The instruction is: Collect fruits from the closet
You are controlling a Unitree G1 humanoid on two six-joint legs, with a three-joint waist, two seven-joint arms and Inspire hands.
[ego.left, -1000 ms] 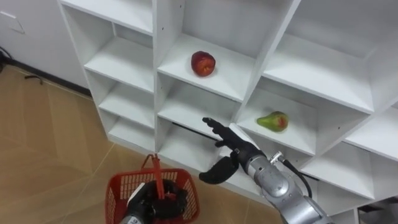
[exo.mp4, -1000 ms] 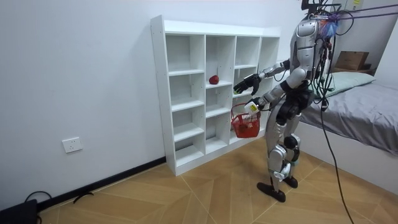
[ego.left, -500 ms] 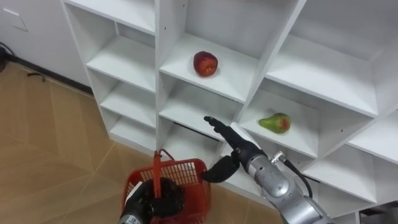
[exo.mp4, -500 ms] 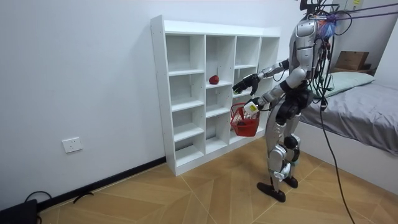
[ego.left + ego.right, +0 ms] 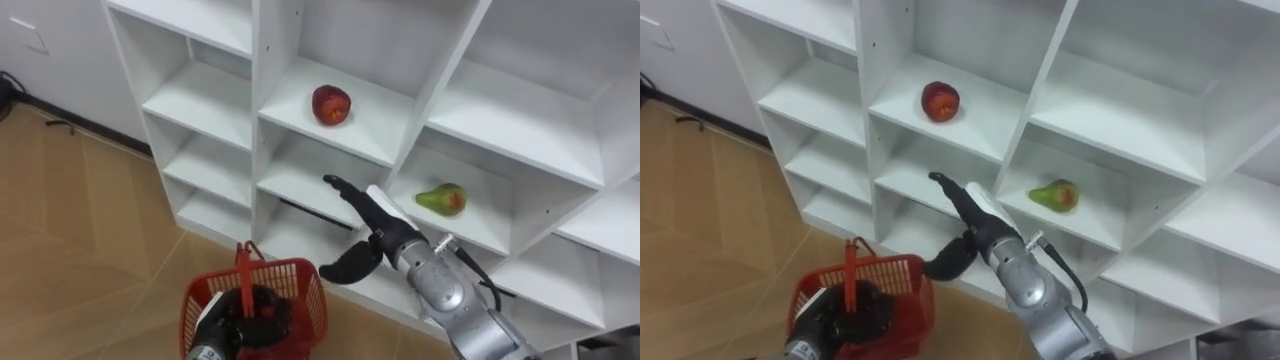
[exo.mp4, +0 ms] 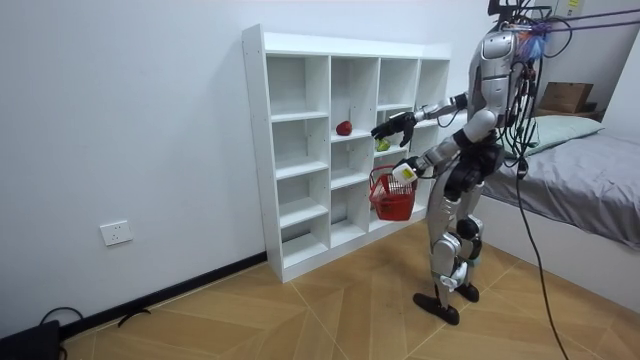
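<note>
My right hand (image 5: 378, 228) is stretched out flat, fingers straight, thumb hanging down, aimed at the closet (image 5: 250, 120) just under the apple (image 5: 331, 104) shelf. The pear (image 5: 440, 198) sits in the next cubby to the right. My left hand (image 5: 255, 322) is clenched round the basket (image 5: 308, 300) handle, down low.

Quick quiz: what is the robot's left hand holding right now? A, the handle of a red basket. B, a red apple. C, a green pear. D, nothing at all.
A: the left hand is curled round the upright handle of the red basket, while the apple and the pear lie on the closet shelves.
</note>
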